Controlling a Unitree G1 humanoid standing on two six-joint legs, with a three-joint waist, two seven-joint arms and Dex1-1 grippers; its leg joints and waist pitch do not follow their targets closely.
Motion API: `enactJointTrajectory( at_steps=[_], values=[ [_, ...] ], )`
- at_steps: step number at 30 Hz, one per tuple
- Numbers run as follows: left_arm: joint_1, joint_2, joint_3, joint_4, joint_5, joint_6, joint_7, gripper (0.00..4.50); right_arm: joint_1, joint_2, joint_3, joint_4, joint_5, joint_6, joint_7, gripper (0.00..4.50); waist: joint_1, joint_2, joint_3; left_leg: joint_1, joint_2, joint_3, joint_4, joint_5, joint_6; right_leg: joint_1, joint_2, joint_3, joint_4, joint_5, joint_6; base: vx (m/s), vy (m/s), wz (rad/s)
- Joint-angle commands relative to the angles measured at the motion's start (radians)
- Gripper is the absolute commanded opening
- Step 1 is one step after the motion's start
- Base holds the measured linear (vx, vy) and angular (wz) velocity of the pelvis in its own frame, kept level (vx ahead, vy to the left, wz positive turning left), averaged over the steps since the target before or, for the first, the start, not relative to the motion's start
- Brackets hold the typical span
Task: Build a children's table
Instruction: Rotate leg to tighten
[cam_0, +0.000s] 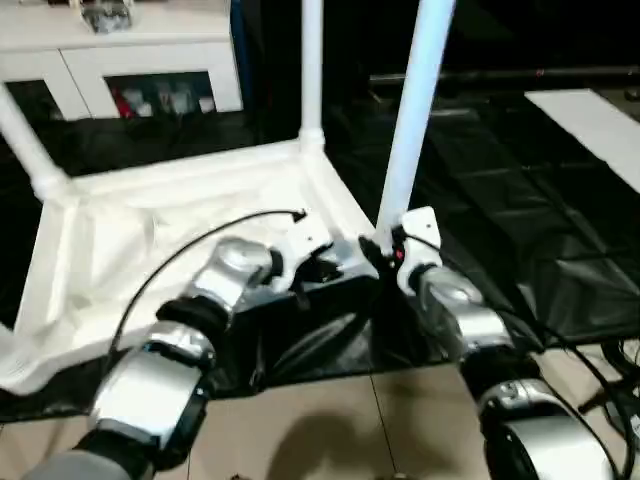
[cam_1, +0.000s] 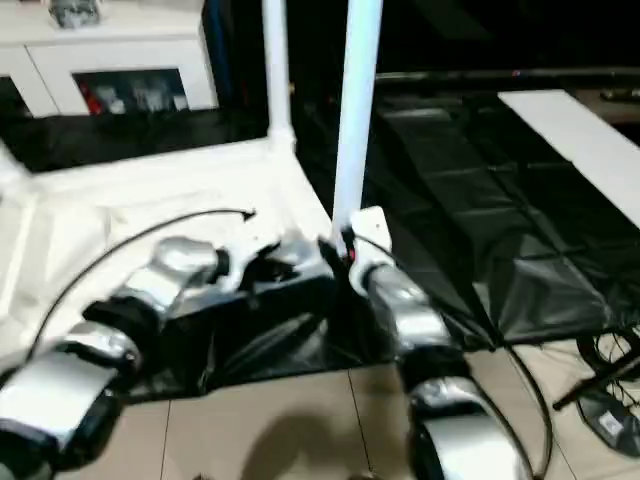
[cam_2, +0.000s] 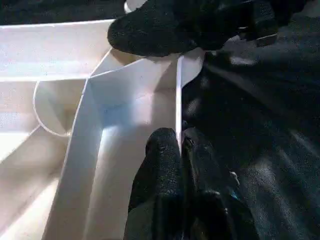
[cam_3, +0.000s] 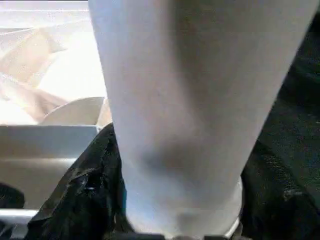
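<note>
At centre frame, the right claw (cam_0: 385, 245) gripped an upright leg (cam_0: 412, 110); the left claw (cam_2: 181, 150) pinched the tabletop (cam_0: 150, 230) rim, closed tight.

Silver forearms (cam_0: 160, 385), black wrist bands, black cable (cam_0: 190, 250), black-fingered pincers.

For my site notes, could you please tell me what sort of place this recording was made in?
Probably an indoor room set up as a work area. The tabletop lies upside down on black sheeting spread over a pale tiled floor, and a white cabinet with glass-fronted compartments stands behind.
</note>
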Motion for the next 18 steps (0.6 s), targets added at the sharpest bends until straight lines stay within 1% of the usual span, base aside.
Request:
enactJointTrajectory(
  at_steps=[1, 2, 3, 4, 5, 6, 7, 8, 9, 10, 11, 12, 13, 14, 15, 16, 17, 18],
  values=[
    [-0.008, -0.080, -0.033, -0.017, -0.006, -0.020, -0.004, 0.00, -0.012, 0.074, 0.049, 0.041, -0.003, -0.001, 0.063, 3.44, -0.004, -0.004, -0.056, 0.016, 0.018, -0.015, -0.072, -0.336, 0.026, 0.031, -0.047, 0.032, -0.086, -0.370, -0.179, 0.000, 0.000, 0.00],
    [-0.007, -0.074, -0.032, -0.016, -0.007, -0.022, -0.008, 0.00, -0.013, 0.068, 0.046, 0.035, 0.001, -0.006, 0.083, 3.51, -0.005, -0.004, -0.055, 0.014, 0.018, -0.015, -0.073, -0.334, 0.033, 0.032, -0.045, 0.032, -0.084, -0.347, -0.189, 0.000, 0.000, 0.00],
    [-0.006, -0.063, -0.030, -0.013, -0.008, -0.030, -0.016, 0.00, -0.009, 0.054, 0.048, 0.018, 0.000, -0.016, 0.107, 3.60, -0.005, -0.002, -0.056, 0.013, 0.018, -0.016, -0.073, -0.332, 0.034, 0.034, -0.045, 0.032, -0.083, -0.340, -0.191, 0.000, 0.000, 0.00],
    [-0.004, -0.051, -0.026, -0.013, -0.013, -0.041, -0.035, 0.00, 0.000, 0.038, 0.055, -0.007, 0.003, -0.018, 0.151, 3.70, -0.005, -0.003, -0.056, 0.012, 0.019, -0.016, -0.073, -0.332, 0.036, 0.035, -0.045, 0.031, -0.083, -0.335, -0.192, 0.000, 0.000, 0.00],
    [-0.002, -0.044, -0.024, -0.015, -0.017, -0.045, -0.045, 0.00, 0.005, 0.029, 0.059, -0.019, 0.003, -0.021, 0.175, 3.79, -0.004, -0.004, -0.059, 0.011, 0.019, -0.016, -0.072, -0.322, 0.043, 0.038, -0.045, 0.032, -0.079, -0.306, -0.197, 0.000, 0.000, 0.00],
    [0.005, -0.024, -0.022, -0.021, -0.023, -0.071, -0.076, 0.00, 0.021, -0.002, 0.079, -0.048, 0.001, -0.020, 0.245, 3.79, -0.005, -0.002, -0.060, 0.007, 0.019, -0.015, -0.071, -0.296, 0.052, 0.041, -0.046, 0.032, -0.075, -0.267, -0.207, 0.000, 0.000, 0.00],
    [0.005, -0.023, -0.022, -0.022, -0.024, -0.072, -0.078, 0.00, 0.021, -0.004, 0.081, -0.048, 0.001, -0.020, 0.249, 3.79, -0.003, -0.003, -0.060, 0.007, 0.019, -0.014, -0.070, -0.290, 0.058, 0.043, -0.045, 0.032, -0.075, -0.252, -0.210, 0.000, 0.000, 0.00],
    [0.017, -0.004, -0.014, -0.031, -0.041, -0.085, -0.129, 0.00, 0.038, -0.047, 0.112, -0.067, -0.004, -0.029, 0.332, 3.79, -0.003, -0.005, -0.063, 0.003, 0.019, -0.013, -0.066, -0.251, 0.073, 0.048, -0.045, 0.031, -0.066, -0.188, -0.230, 0.000, 0.000, 0.00],
    [0.021, 0.003, -0.013, -0.036, -0.047, -0.094, -0.151, 0.00, 0.044, -0.062, 0.122, -0.072, -0.007, -0.033, 0.359, 3.79, 0.001, -0.003, -0.065, 0.004, 0.019, -0.012, -0.063, -0.235, 0.080, 0.050, -0.045, 0.031, -0.063, -0.163, -0.238, 0.000, 0.000, 0.00],
    [0.024, 0.009, -0.012, -0.039, -0.051, -0.103, -0.168, 0.00, 0.048, -0.073, 0.129, -0.074, -0.010, -0.037, 0.377, 3.79, 0.002, -0.003, -0.066, 0.006, 0.021, -0.009, -0.061, -0.222, 0.089, 0.048, -0.043, 0.031, -0.061, -0.132, -0.248, 0.000, 0.000, 0.00],
    [0.029, 0.022, -0.013, -0.043, -0.054, -0.109, -0.200, 0.00, 0.054, -0.096, 0.139, -0.075, -0.015, -0.053, 0.414, 3.79, 0.001, -0.003, -0.070, -0.001, 0.022, -0.010, -0.058, -0.179, 0.101, 0.055, -0.045, 0.030, -0.048, -0.067, -0.267, 0.000, 0.000, 0.00],
    [0.033, 0.032, -0.015, -0.047, -0.055, -0.114, -0.226, 0.00, 0.058, -0.114, 0.146, -0.075, -0.018, -0.065, 0.444, 3.79, 0.004, -0.003, -0.073, 0.002, 0.022, -0.007, -0.053, -0.147, 0.120, 0.053, -0.043, 0.029, -0.044, -0.010, -0.284, 0.000, 0.000, 0.00],
    [0.038, 0.049, -0.020, -0.050, -0.055, -0.133, -0.262, 0.00, 0.063, -0.139, 0.153, -0.078, -0.018, -0.071, 0.487, 3.79, 0.007, -0.003, -0.072, 0.001, 0.022, -0.005, -0.051, -0.134, 0.135, 0.054, -0.043, 0.028, -0.041, 0.018, -0.296, 0.000, 0.000, 0.00],
    [0.041, 0.062, -0.021, -0.052, -0.058, -0.139, -0.291, 0.00, 0.069, -0.159, 0.154, -0.091, -0.005, -0.063, 0.539, 3.79, 0.012, -0.003, -0.071, 0.002, 0.023, -0.004, -0.051, -0.142, 0.145, 0.054, -0.043, 0.028, -0.042, 0.015, -0.300, 0.000, 0.000, 0.00],
    [0.042, 0.067, -0.022, -0.052, -0.060, -0.141, -0.302, 0.00, 0.071, -0.166, 0.154, -0.094, 0.000, -0.062, 0.560, 3.79, 0.012, -0.003, -0.071, 0.002, 0.023, -0.004, -0.051, -0.142, 0.145, 0.054, -0.043, 0.028, -0.042, 0.015, -0.300, 0.000, 0.000, 0.00],
    [0.043, 0.082, -0.019, -0.052, -0.068, -0.143, -0.341, 0.00, 0.077, -0.192, 0.160, -0.115, 0.015, -0.053, 0.637, 3.79, 0.017, 0.002, -0.069, 0.005, 0.025, -0.003, -0.052, -0.158, 0.143, 0.052, -0.045, 0.029, -0.043, -0.005, -0.300, 0.000, 0.000, 0.00],
    [0.043, 0.086, -0.019, -0.053, -0.071, -0.145, -0.353, 0.00, 0.079, -0.199, 0.164, -0.122, 0.018, -0.052, 0.658, 3.79, 0.021, -0.002, -0.068, 0.007, 0.025, -0.003, -0.053, -0.172, 0.138, 0.053, -0.043, 0.028, -0.045, -0.028, -0.298, 0.000, 0.000, 0.00],
    [0.044, 0.101, -0.025, -0.052, -0.070, -0.150, -0.389, 0.00, 0.089, -0.223, 0.180, -0.148, 0.024, -0.047, 0.735, 3.79, 0.023, 0.001, -0.065, 0.007, 0.027, -0.004, -0.056, -0.188, 0.129, 0.052, -0.043, 0.029, -0.048, -0.056, -0.293, 0.000, 0.000, 0.00]
  ],
)
